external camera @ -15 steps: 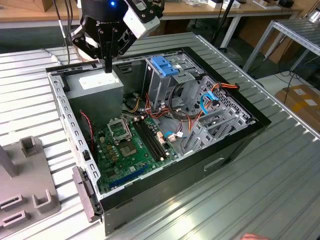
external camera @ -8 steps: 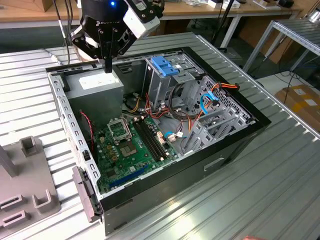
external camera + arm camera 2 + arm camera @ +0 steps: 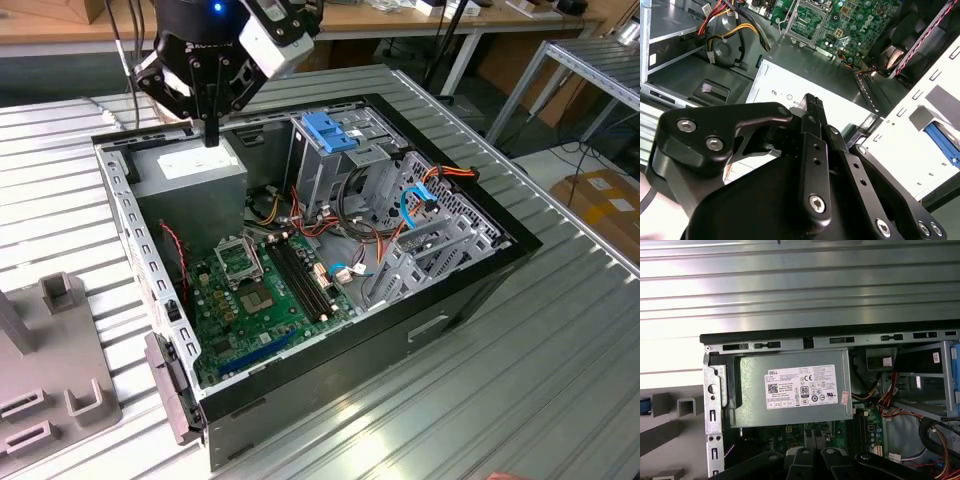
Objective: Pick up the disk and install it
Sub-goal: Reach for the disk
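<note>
Gripper is in the upper left of the exterior frame. Fingers are together with nothing between them, tip over the power supply inside the open computer case; I cannot tell if it touches. In the second wrist view the disk shows as a blue edge, seated in a slot of the pale fixture beside the case. The fixture lies lower left in the exterior frame.

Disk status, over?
Gripper shut, empty, above the power supply. Disk not gripped; blue edge shows in the fixture, beyond the case wall.
</note>
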`<state>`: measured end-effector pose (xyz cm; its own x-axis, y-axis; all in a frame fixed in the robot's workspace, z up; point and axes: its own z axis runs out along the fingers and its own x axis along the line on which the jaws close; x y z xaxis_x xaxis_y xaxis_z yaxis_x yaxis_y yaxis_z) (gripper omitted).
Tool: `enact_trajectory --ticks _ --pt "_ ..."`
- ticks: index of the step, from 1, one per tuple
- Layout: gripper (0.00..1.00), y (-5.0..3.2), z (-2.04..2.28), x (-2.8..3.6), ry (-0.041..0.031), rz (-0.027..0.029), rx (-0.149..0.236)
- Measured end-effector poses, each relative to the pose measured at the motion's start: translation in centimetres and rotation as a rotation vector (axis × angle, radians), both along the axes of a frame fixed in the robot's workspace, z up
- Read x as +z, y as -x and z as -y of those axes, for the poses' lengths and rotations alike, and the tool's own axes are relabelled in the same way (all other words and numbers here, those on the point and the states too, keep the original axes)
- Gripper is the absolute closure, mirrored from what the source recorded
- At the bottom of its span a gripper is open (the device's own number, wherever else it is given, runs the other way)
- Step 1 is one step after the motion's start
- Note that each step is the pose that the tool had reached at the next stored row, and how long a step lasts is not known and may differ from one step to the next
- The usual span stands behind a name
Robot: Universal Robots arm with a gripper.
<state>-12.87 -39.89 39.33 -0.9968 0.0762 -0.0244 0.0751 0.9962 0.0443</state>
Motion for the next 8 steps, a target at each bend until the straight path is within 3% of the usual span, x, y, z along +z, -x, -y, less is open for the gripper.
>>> enact_trajectory --ticks 8 --pt "0.89 0.42 0.0 0.0 0.0 0.0001 0.0"
